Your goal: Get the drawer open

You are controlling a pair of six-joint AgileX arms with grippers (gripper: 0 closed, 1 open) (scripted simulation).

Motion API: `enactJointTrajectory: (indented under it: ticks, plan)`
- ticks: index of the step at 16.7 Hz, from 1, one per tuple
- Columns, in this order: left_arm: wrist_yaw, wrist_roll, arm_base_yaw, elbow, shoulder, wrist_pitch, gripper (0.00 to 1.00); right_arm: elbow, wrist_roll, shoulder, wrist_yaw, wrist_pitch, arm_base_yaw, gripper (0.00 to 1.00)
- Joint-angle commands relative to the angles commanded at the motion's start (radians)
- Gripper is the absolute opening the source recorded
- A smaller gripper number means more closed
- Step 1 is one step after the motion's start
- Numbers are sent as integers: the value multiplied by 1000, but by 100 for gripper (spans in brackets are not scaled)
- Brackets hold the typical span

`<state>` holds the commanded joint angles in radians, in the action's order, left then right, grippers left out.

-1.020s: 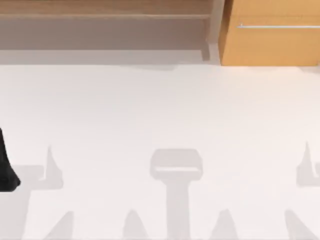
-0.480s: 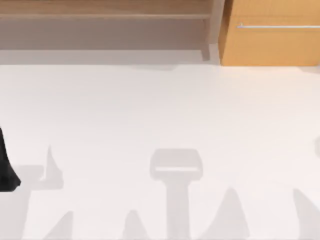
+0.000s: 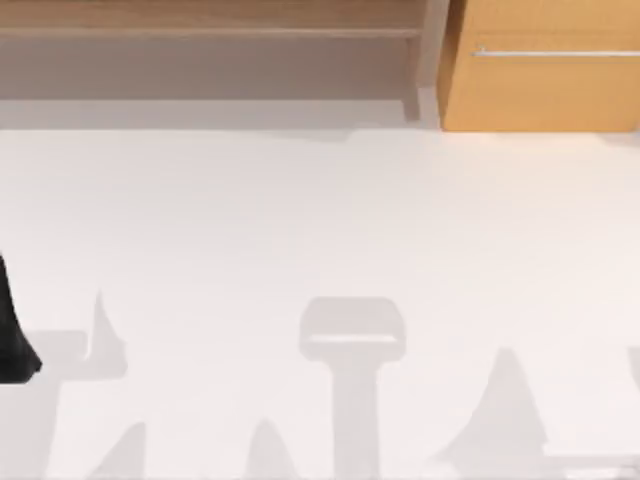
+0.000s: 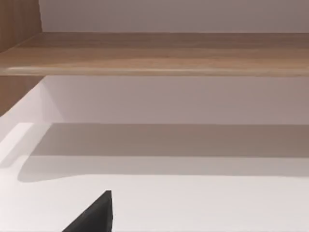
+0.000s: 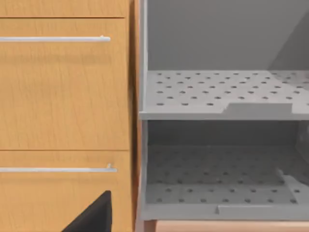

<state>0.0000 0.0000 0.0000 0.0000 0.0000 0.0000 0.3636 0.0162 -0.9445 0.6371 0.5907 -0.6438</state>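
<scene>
The drawer [image 3: 540,90] has an orange-tan wooden front and stands at the table's far right, with a thin silver bar handle [image 3: 555,52] across it. In the right wrist view two such fronts are stacked flush, an upper one [image 5: 63,92] with its handle [image 5: 53,38] and a lower one [image 5: 63,203] with its handle [image 5: 55,169]. A black part of my right gripper [image 5: 94,217] shows in front of the lower front, some way off it. My left arm [image 3: 12,340] is parked at the table's left edge, and a black part of its gripper [image 4: 94,217] shows over the white table.
A duller brown wooden shelf unit [image 3: 210,30] runs along the far edge to the left of the drawer; its board [image 4: 154,53] faces the left wrist. Grey perforated shelves [image 5: 222,94] sit beside the drawer fronts. The white table [image 3: 320,220] spreads wide in front.
The right arm's shadows at the table's near right have shifted right and up the picture. The left arm and the drawer front have not moved.
</scene>
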Motion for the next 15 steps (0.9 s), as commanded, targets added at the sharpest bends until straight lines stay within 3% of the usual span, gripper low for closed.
enactJointTrajectory:
  ticks: [8, 11, 15]
  plan:
    - [0, 0, 0, 0, 0, 0, 100, 28, -66, -62, -51, 38, 27, 100]
    - [0, 0, 0, 0, 0, 0, 100, 94, -225, -215, -150, 120, 90, 100]
    - [0, 0, 0, 0, 0, 0, 100, 214, -558, -507, -325, 267, 237, 100]
